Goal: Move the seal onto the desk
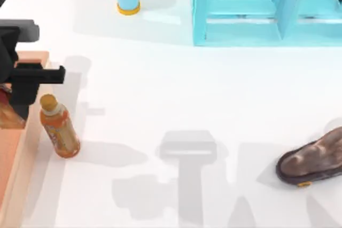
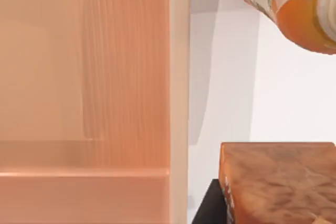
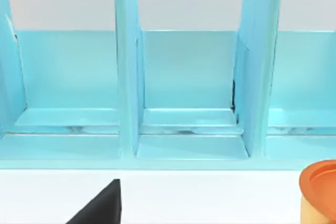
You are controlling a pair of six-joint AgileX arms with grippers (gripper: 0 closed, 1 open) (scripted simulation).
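The seal (image 2: 278, 182) sits in the left gripper (image 1: 21, 97), closed on it above the wooden tray's (image 1: 13, 153) edge, beside the orange bottle (image 1: 60, 127). It is lifted but not yet set on the counter (image 1: 176, 100); the placing remains.

White desk (image 1: 176, 94): tray (image 1: 21, 153), bottles, shelf unit (image 1: 267, 9).

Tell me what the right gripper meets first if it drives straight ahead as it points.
Most likely the shelf, around its middle compartment; the desk before it looks free. Depth is unclear. The left gripper holds the seal by the tray.
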